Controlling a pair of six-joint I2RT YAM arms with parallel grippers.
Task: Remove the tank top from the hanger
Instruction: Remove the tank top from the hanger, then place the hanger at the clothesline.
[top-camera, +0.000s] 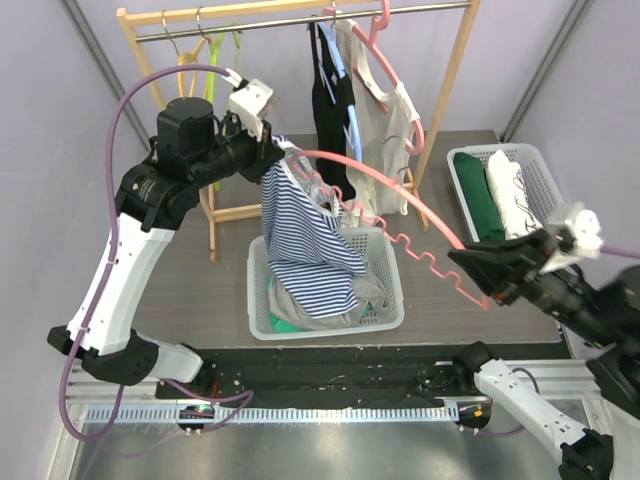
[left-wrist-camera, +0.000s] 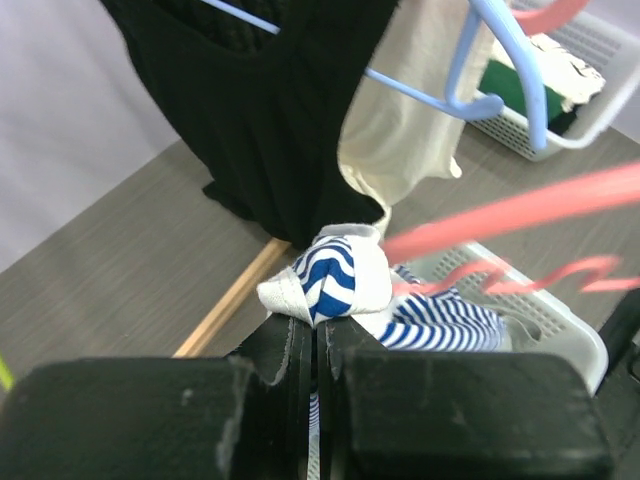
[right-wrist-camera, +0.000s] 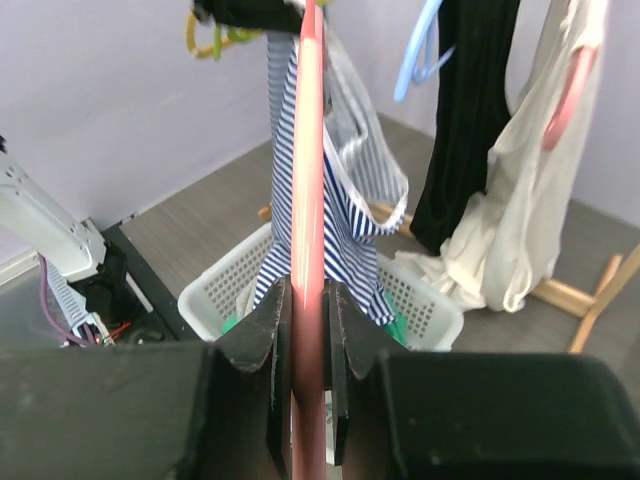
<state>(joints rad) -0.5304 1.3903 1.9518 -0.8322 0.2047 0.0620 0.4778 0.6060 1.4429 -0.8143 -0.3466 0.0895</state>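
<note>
A blue-and-white striped tank top (top-camera: 305, 235) hangs from a pink hanger (top-camera: 400, 215) above a white basket. My left gripper (top-camera: 272, 148) is shut on the top's upper edge; in the left wrist view a bunched fold of the striped tank top (left-wrist-camera: 335, 275) sticks out between the closed fingers (left-wrist-camera: 290, 350). My right gripper (top-camera: 462, 262) is shut on the pink hanger (right-wrist-camera: 308, 200) at its lower end, the bar running straight up from between the jaws with the striped tank top (right-wrist-camera: 345, 210) draped on it.
The white basket (top-camera: 390, 270) below holds other clothes. Behind stands a wooden rack (top-camera: 300, 10) with a black garment (top-camera: 330, 110) on a blue hanger and a cream top (top-camera: 385, 110) on a pink hanger. A second basket (top-camera: 535, 165) of folded clothes sits at the right.
</note>
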